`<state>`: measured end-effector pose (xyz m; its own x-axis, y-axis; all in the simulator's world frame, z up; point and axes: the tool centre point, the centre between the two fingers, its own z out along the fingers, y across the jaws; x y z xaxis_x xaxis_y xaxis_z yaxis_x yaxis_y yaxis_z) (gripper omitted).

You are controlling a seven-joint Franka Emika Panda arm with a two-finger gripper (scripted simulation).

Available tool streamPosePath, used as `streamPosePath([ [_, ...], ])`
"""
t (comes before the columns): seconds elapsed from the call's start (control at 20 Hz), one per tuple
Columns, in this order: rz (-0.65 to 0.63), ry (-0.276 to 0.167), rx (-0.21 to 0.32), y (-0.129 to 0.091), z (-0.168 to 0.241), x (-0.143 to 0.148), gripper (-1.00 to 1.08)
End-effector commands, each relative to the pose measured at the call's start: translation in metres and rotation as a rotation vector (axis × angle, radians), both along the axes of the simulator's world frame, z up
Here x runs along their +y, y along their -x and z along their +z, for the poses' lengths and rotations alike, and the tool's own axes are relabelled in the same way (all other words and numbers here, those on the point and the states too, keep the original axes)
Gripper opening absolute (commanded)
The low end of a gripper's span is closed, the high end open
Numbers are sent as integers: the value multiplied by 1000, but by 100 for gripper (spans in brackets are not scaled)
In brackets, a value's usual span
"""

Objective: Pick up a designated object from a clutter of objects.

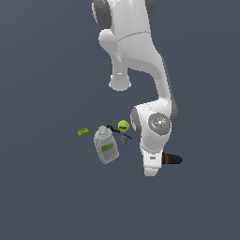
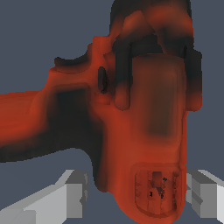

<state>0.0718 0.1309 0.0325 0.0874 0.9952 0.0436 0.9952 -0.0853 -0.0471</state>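
The designated object, a red-orange and black power drill [image 2: 144, 113], fills the wrist view. In the exterior view only its red and black end [image 1: 172, 159] shows, lying on the floor behind the arm's white hand [image 1: 151, 164]. My gripper [image 2: 138, 197] is down over the drill and open. One grey finger [image 2: 74, 194] stands on one side of the red body and the other finger [image 2: 202, 197] on the opposite side. A thin dark gap shows beside the first finger. The fingers are hidden in the exterior view. The clutter of objects lies toward the exterior view's left.
A pale grey bottle with a green label [image 1: 106, 146] lies to the hand's left in the exterior view. A yellow-green ball [image 1: 123, 125], a tiny green block [image 1: 83, 132] and small dark bits [image 1: 124, 138] lie around it.
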Motion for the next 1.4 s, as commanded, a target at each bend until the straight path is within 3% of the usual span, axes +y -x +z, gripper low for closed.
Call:
streamPosePath([
  [0.0,-1,-1,-1,0,-1,0,-100],
  [0.4,0,0,0,1,4,-3,-100],
  [0.7,0,0,0,3,23,-22,-100],
  [1.35,0,0,0,17,124,-116,-100],
])
